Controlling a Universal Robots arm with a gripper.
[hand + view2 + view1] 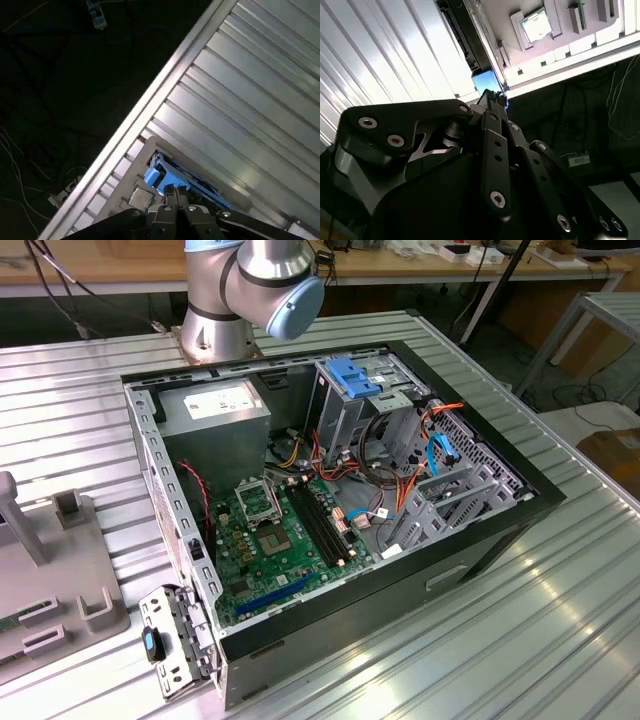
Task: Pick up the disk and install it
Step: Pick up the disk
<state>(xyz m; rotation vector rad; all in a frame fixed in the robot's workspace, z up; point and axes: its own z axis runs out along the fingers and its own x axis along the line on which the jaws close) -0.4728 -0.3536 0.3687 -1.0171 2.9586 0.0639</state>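
The disk (160,177) is not yet installed. In both wrist views it lies on a grey fixture plate (560,42) close to the edge of the ribbed tabletop (260,100), with the hand (175,191) right at its blue rail; whether the hand has closed on it cannot be told. In the exterior view the open computer case (480,550) has its tall drive cage (345,410) on the far side, hemmed in by cables. Bare tabletop lies to the exterior view's right, while just past the plate the tabletop edge drops to the dark floor (60,90).
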